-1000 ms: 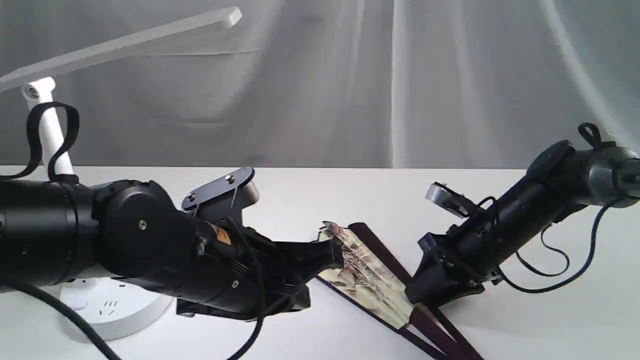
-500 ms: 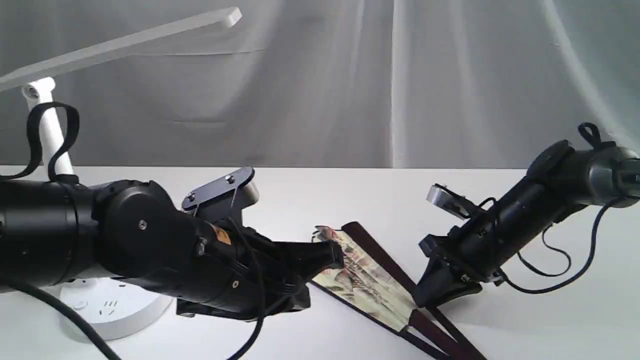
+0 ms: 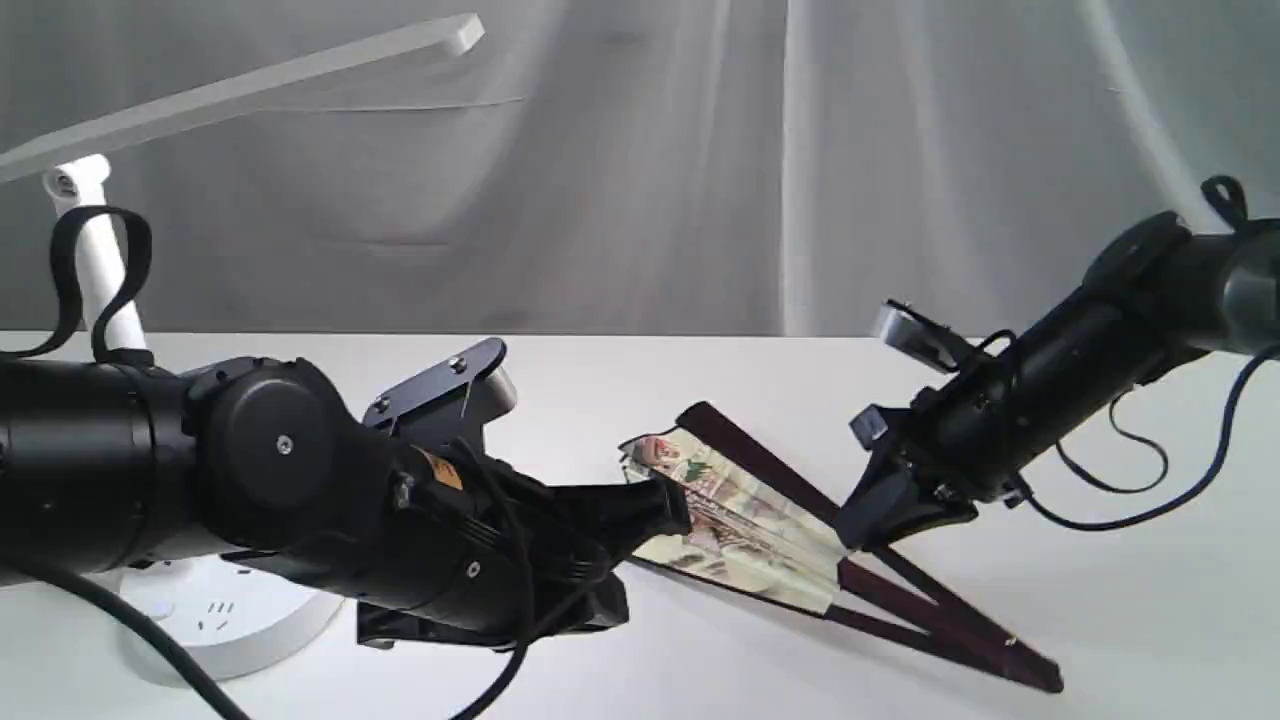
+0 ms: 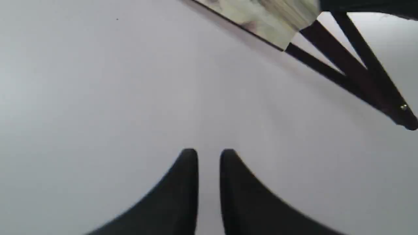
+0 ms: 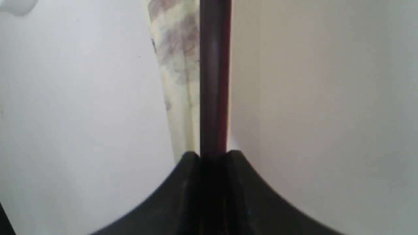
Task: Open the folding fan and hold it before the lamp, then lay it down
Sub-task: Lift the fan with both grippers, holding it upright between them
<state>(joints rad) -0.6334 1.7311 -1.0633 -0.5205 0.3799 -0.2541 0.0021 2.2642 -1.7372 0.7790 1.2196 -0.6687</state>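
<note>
I keep the right pincer [image 3: 880, 520] closed firmly on the upper outer stick of the fan [image 3: 740, 520]. In its wrist view the dark stick runs straight out between the two fingers. I judge this grip is there to swing that stick up and away from the lower one, so that the pleats spread around the pivot.

The left pincer [image 3: 672, 508] sits well above the table [image 3: 640, 370], just beside the free end of the paper. It is almost closed, with only a thin slit, and it holds nothing; its wrist view shows bare table between the fingers. I think it waits there to take or steady the lower stick.

The fan is in the middle of the table, nearer the front edge. Its pivot points to the front right corner and its paper end to the left. It is open only to a narrow wedge: cream pleats with a printed landscape and some red, between dark purple-brown sticks. Whether the pivot touches the table I cannot tell.

The lamp [image 3: 250, 90] stands at the left edge, well apart from the fan.
</note>
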